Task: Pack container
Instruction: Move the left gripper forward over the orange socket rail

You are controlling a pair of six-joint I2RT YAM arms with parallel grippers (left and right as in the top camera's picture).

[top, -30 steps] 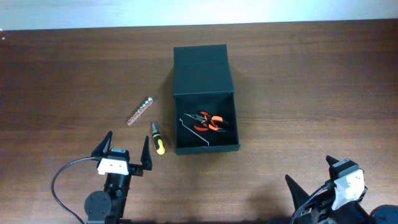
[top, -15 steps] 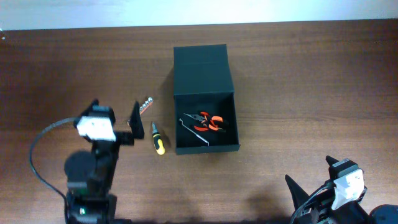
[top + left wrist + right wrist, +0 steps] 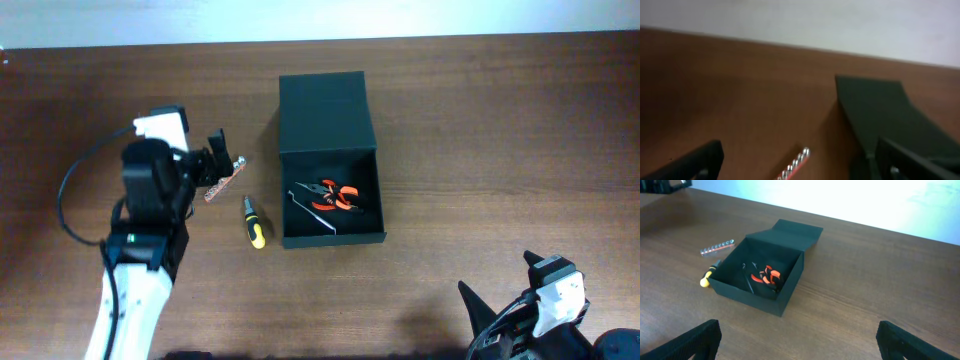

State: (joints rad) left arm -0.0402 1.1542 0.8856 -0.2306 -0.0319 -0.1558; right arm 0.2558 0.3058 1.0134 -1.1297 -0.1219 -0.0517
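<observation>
The left claw (image 3: 210,163) is wide, high above the table, left of the open box (image 3: 325,100). The right claw (image 3: 797,341), lower right, is also wide.

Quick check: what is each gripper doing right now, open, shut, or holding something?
Left gripper: jaws open, holding nothing, high above the table.
Right gripper: jaws open, holding nothing.
</observation>
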